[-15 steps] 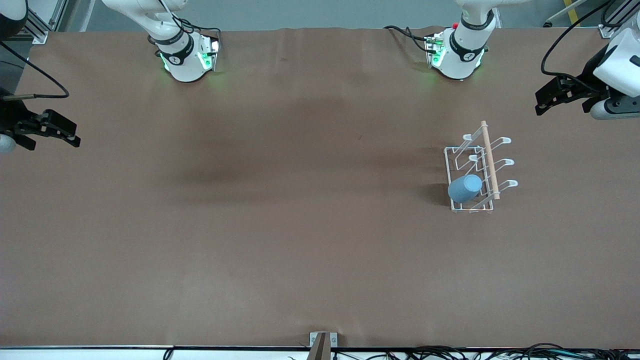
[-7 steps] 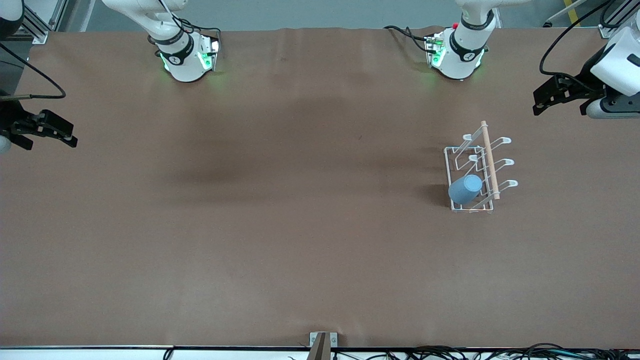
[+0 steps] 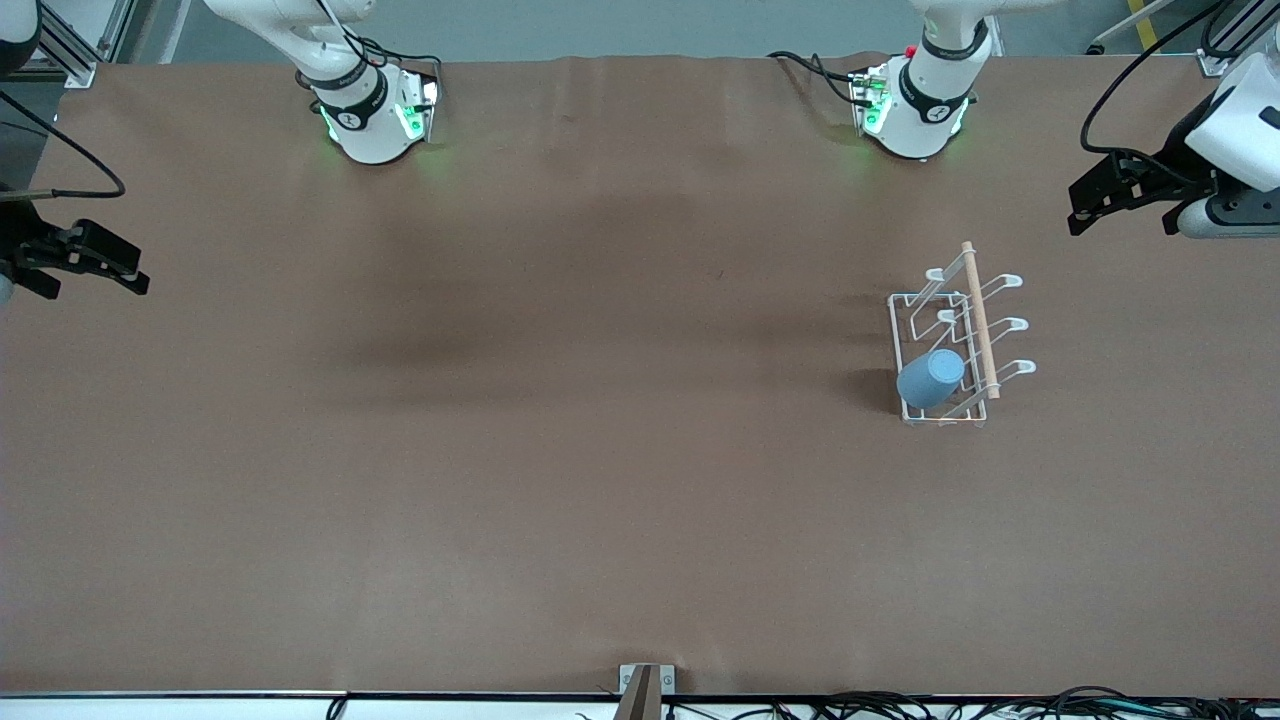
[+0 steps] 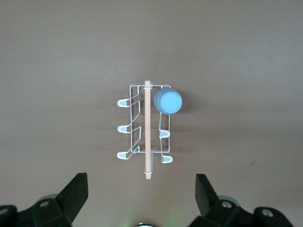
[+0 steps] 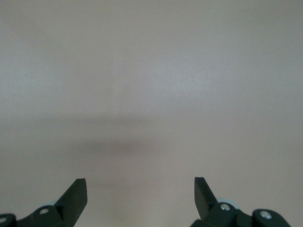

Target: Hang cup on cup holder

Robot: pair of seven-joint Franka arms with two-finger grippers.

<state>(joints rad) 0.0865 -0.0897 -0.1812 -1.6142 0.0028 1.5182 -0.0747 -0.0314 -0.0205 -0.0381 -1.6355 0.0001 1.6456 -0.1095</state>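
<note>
- Toward my left arm's end of the brown cloth-covered table point(image 3: 560, 480) stands the white wire cup holder point(image 3: 950, 345) with its rectangular base, looped prongs and a light wooden rod point(image 3: 979, 318) along the top.
- On that rack sits the small light blue plastic cup point(image 3: 930, 377), a smooth handleless tumbler, hung mouth-down over the prong at the rack's end nearest the front camera, on the side facing my right arm's end of the table.
- From my left wrist, the cup point(image 4: 167, 101) shows its closed bottom, just beside the wooden rod point(image 4: 147, 129) of the rack point(image 4: 144, 126).
- My left gripper point(image 3: 1110, 195) hangs in the air at my left arm's end of the table, well apart from the rack; its black fingers point(image 4: 75, 193) are spread wide with nothing between them.
- My right gripper point(image 3: 95, 262) hovers over the table's edge at my right arm's end, waiting; its fingers point(image 5: 75, 194) are likewise spread wide and empty, with only bare brown table beneath.
</note>
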